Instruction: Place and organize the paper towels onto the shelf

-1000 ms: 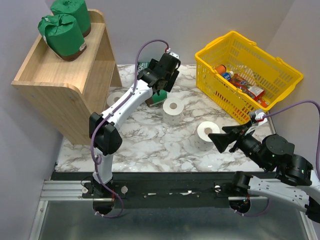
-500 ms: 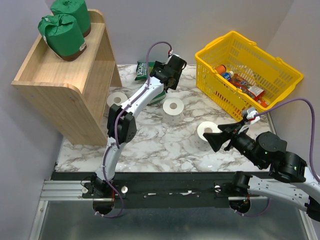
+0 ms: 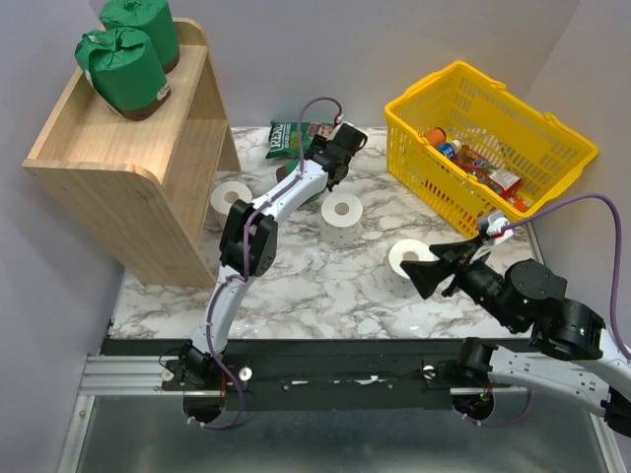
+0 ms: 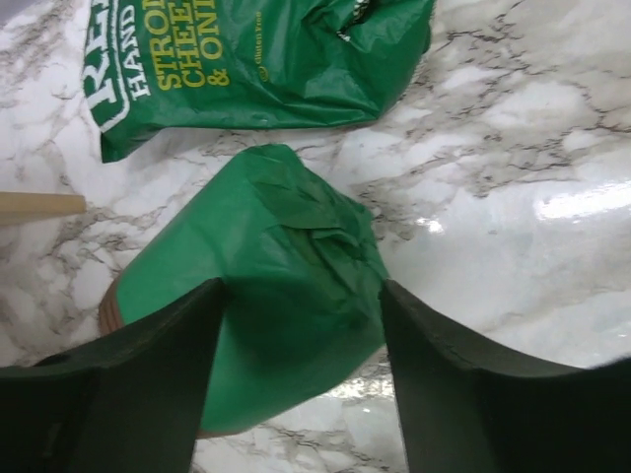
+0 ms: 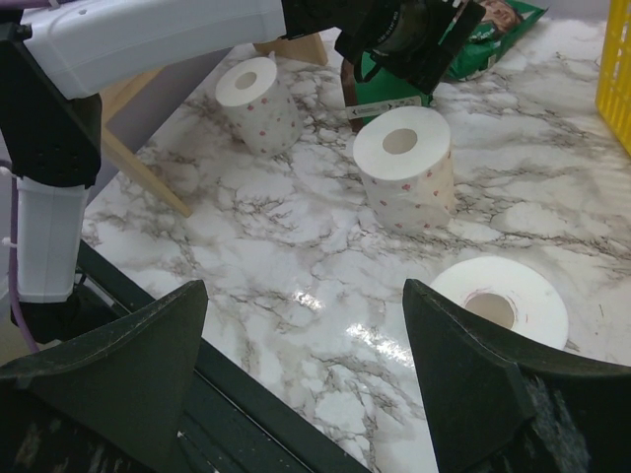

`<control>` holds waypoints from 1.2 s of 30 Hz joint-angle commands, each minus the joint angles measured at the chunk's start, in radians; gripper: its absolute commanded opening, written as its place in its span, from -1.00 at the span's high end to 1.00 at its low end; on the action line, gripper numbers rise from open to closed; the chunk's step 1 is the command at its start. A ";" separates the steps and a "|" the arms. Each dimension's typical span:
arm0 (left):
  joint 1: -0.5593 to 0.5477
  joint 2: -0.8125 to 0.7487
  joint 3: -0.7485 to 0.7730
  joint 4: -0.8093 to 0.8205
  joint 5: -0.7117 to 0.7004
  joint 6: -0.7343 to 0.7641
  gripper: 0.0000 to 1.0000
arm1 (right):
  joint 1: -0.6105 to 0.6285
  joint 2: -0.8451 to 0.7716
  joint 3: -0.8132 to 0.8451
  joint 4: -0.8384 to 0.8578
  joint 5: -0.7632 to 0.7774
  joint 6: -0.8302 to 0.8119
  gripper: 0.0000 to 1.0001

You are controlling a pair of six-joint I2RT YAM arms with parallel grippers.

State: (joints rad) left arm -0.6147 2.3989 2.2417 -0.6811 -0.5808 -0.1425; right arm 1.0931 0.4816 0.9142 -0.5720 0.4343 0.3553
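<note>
The left gripper (image 4: 301,296) straddles a green-wrapped paper towel roll (image 4: 281,236) on the marble table (image 4: 513,118), just beside the snack bag (image 4: 256,59); a firm grip cannot be confirmed. The right gripper (image 5: 306,291) hangs open, empty. The slick wrap could slip during the lift to the shelf (image 3: 118,148)

left arm (image 3: 286,193): my links are white, my joints black | right arm (image 3: 537,301): my upper housings are black, my lower link white | cables (image 3: 317,102): purple, one looping off each wrist | fingers (image 5: 473,384): matte black, broad, wedge-shaped
</note>
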 commanded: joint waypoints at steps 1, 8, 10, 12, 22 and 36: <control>0.027 -0.024 -0.072 0.044 0.001 -0.012 -0.22 | -0.001 -0.015 -0.017 0.015 -0.003 -0.015 -0.78; 0.046 -0.142 -0.185 0.071 0.084 -0.017 0.44 | -0.002 -0.017 -0.017 0.018 -0.011 -0.007 -0.77; 0.046 -0.168 -0.209 0.080 0.116 -0.022 0.53 | -0.001 -0.024 -0.017 0.018 -0.017 0.001 -0.78; 0.046 -0.208 -0.217 0.078 0.151 -0.034 0.55 | -0.001 -0.031 -0.015 0.018 -0.019 0.010 -0.77; 0.081 -0.480 -0.460 0.234 0.430 -0.143 0.57 | -0.001 -0.070 -0.006 -0.014 -0.023 0.042 -0.77; 0.184 -0.678 -0.740 0.299 0.558 -0.217 -0.17 | -0.001 -0.071 0.020 -0.035 -0.045 0.056 -0.77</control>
State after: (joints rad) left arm -0.4183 1.7786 1.4815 -0.3706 -0.0631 -0.3752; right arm 1.0931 0.4175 0.9047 -0.5789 0.4095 0.4007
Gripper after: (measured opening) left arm 0.559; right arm 0.886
